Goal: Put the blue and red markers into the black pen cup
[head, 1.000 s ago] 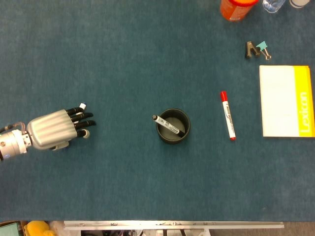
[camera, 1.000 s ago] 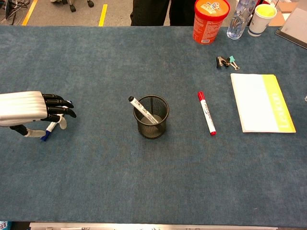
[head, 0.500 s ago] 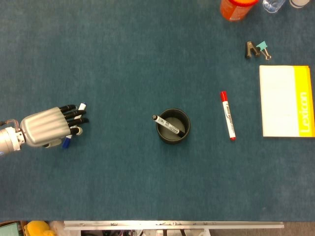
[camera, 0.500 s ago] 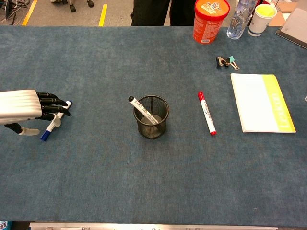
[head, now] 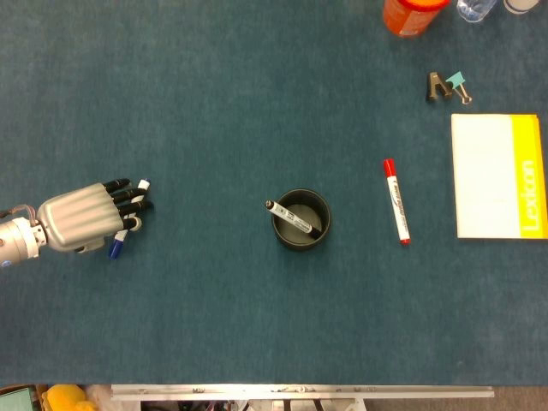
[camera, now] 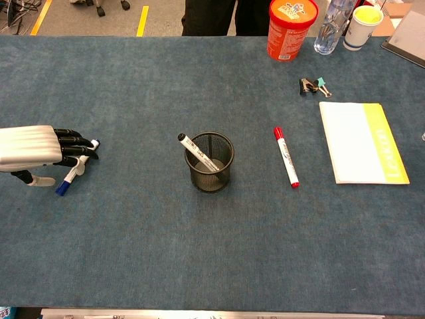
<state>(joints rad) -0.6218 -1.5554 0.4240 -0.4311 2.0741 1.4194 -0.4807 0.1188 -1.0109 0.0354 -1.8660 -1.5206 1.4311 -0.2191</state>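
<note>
Left hand (camera: 36,147) now lower over blue marker (camera: 66,181)

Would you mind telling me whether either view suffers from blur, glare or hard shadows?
Head view: even light, sharp, the left hand slightly soft-edged. Chest view: crisp, mild sheen on the left hand's silver back, soft shadow beside the black pen cup.

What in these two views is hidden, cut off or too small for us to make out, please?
- Blue marker: middle hidden under the left hand in both views, so whether it is gripped cannot be told.
- Right hand: in neither view.
- Red marker: label print too small to read.
- Orange tub: cut off by the head view's top edge.
</note>
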